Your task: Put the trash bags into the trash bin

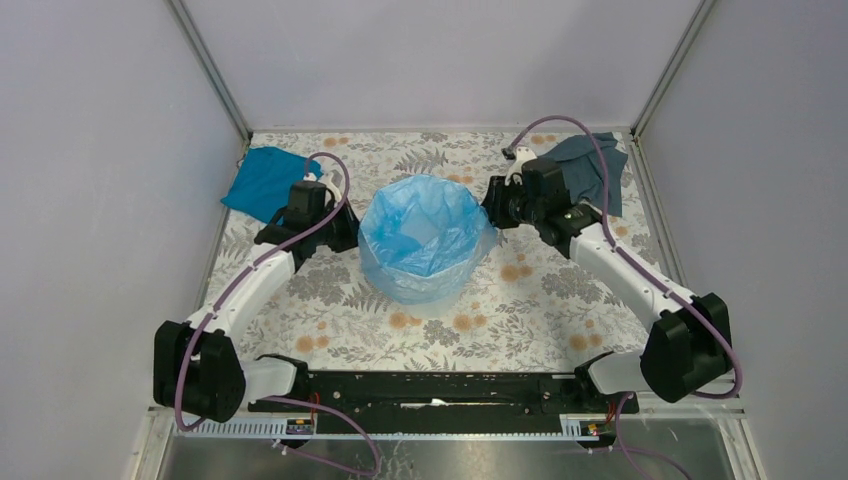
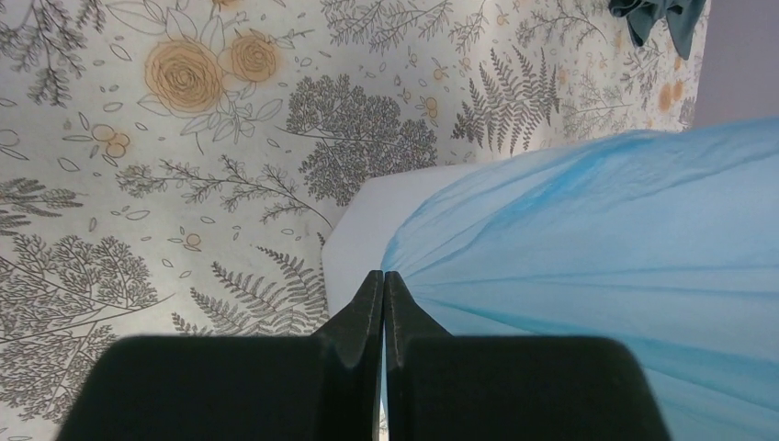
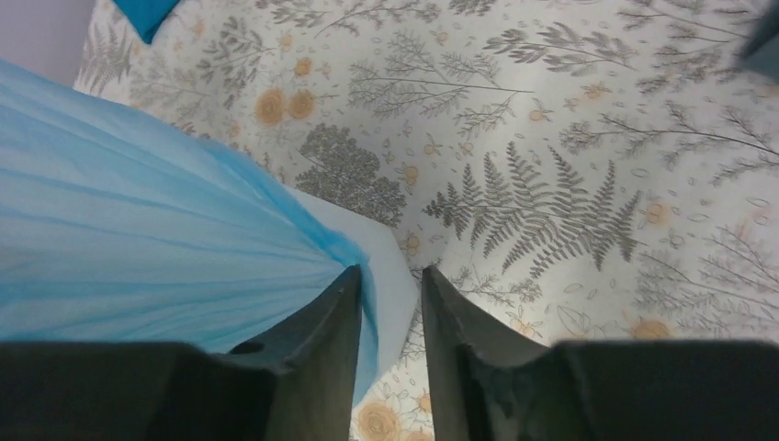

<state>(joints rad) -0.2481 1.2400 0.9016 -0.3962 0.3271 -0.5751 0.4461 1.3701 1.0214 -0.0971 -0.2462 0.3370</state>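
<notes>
Black jaws of left gripper [image 2: 383,276] were pressed together, pinching the gathered edge of the trash bag [image 1: 425,235] at the trash bin [image 2: 363,230] rim. Right gripper [image 3: 390,272] jaws stood apart at the opposite rim, film against one finger. Bag was draped over the bin mid table [image 1: 520,310], mouth open. Teal cloth [image 1: 262,180] far left, grey-blue cloth [image 1: 590,165] far right.

No writing, label, brand, number or sign can be read in any view, neither on the trash bag [image 1: 425,235] nor on the white trash bin [image 2: 354,239]. The tabletop [image 1: 540,300] carries only a printed pattern of ferns and flowers, with no lettering.
</notes>
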